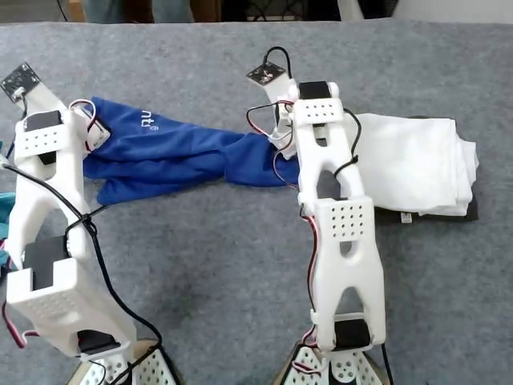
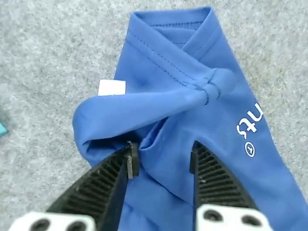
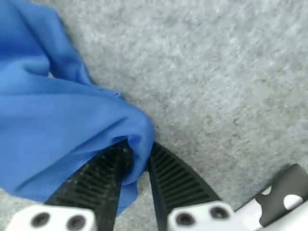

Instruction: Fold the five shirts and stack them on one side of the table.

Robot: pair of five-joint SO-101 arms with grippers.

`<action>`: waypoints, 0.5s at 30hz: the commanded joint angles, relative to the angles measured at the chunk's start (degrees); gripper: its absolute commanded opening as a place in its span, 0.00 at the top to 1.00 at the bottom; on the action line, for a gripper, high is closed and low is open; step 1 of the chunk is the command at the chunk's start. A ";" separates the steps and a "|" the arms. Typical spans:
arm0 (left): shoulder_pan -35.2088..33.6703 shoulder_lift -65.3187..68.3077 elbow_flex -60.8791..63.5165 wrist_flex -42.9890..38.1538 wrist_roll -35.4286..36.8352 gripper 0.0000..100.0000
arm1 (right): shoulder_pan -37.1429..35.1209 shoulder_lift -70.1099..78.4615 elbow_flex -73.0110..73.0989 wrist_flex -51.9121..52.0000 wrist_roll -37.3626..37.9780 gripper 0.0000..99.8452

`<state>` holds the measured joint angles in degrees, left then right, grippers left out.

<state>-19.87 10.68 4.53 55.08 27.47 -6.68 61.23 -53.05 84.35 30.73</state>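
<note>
A blue shirt [image 1: 160, 148] lies twisted and stretched across the back of the grey table, between the two arms. My right gripper [image 1: 282, 143] is at the shirt's right end. In the right wrist view it [image 3: 139, 161] is shut on a fold of the blue shirt [image 3: 57, 115]. My left gripper [image 1: 94, 132] is over the shirt's left end. In the left wrist view it [image 2: 162, 159] stands open, its fingers either side of a raised fold of the blue shirt [image 2: 173, 57]. A folded white shirt [image 1: 413, 160] lies at the right on a dark one [image 1: 473, 210].
The edge of a teal cloth [image 1: 4, 216] shows at the table's left side, also seen as a teal corner [image 2: 2, 129] in the left wrist view. A white label [image 2: 111, 88] lies by the shirt. The grey table [image 1: 200, 265] stretches in front.
</note>
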 commanded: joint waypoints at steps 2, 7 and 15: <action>0.84 -1.93 -0.31 -0.79 0.53 0.81 | -1.05 1.27 -0.66 -1.93 -0.62 0.99; 0.75 2.55 -2.15 -2.02 0.62 0.81 | -1.05 1.27 -0.66 -1.93 -0.62 0.99; 0.92 4.13 -4.00 -1.93 0.62 0.81 | -1.05 1.27 -0.66 -1.93 -0.62 0.99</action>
<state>-19.52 15.34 3.65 53.76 27.38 -6.68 61.23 -53.05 84.35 30.73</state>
